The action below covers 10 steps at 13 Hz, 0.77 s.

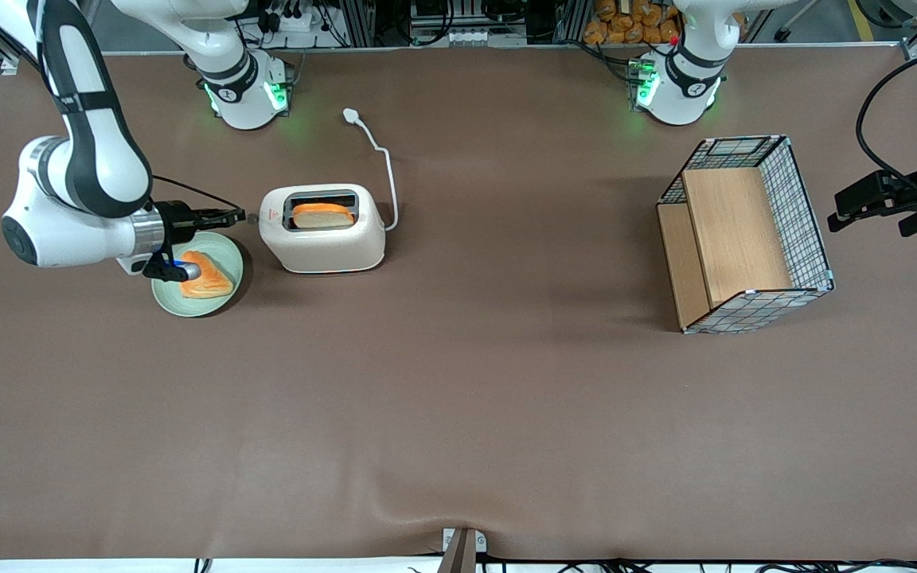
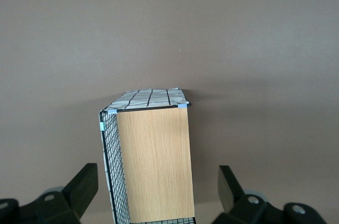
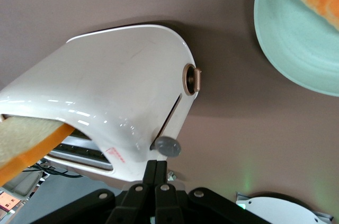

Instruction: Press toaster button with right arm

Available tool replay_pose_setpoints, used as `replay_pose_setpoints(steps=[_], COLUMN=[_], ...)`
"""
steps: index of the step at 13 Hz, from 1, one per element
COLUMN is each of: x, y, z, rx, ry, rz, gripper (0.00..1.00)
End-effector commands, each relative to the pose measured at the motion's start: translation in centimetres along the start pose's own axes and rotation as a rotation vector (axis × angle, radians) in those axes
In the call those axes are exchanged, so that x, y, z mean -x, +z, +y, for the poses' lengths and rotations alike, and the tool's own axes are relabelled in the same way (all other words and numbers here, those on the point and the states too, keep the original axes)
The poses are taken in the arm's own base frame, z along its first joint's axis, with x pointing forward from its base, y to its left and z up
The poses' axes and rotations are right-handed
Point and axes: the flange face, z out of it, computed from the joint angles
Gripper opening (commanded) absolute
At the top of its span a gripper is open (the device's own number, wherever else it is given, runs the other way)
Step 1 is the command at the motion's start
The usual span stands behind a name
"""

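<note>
The cream-white toaster stands on the brown table with a slice of bread in its slot. It also shows in the right wrist view, with its grey lever knob on the short side and a round tan dial nearby. My right gripper is shut and empty, level with the toaster's short side toward the working arm's end. In the right wrist view the closed fingertips sit right next to the lever knob; contact cannot be told.
A pale green plate with a toast slice lies beneath my wrist, also in the wrist view. The white cord and plug trail from the toaster. A wire-mesh wooden basket stands toward the parked arm's end.
</note>
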Motion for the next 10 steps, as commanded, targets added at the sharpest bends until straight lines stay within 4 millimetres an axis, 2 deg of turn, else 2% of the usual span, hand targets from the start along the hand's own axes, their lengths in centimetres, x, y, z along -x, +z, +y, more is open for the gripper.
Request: replay_pose_setpoints(steps=[1, 4, 10], x=[-0.2, -0.4, -1.5], y=[0.5, 1.2, 2.6], z=[0.4, 0.7, 4.2], rx=[-0.048, -0.073, -0.145], ry=[-0.021, -0.019, -0.064], rz=[0.002, -0.009, -0.029], gripper=[0.00, 0.00, 0.00])
